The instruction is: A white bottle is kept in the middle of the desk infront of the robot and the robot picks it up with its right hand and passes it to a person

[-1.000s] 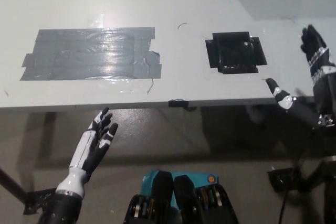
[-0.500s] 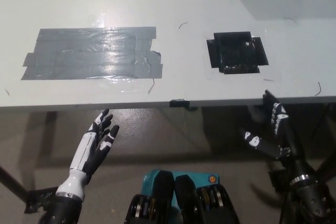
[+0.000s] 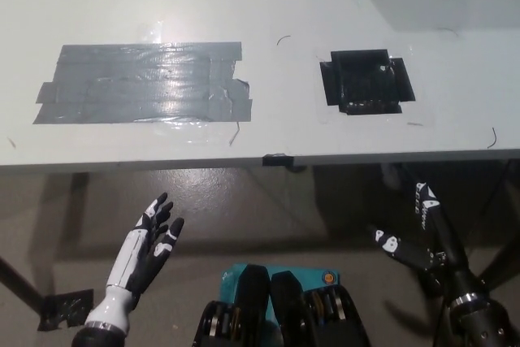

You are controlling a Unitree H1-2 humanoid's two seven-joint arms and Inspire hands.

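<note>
Right hand (image 3: 424,229) below the desk (image 3: 268,6) edge, fingers spread, holding nothing. Left hand (image 3: 149,241) likewise open, lower left. No white bottle visible. Desk carries grey tape patch (image 3: 142,83) and black tape square (image 3: 366,80).

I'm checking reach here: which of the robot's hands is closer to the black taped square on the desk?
Right. The black right hand sits below the desk edge, almost straight under the black taped square. The white left hand rests open at lower left, far off to the side.
</note>
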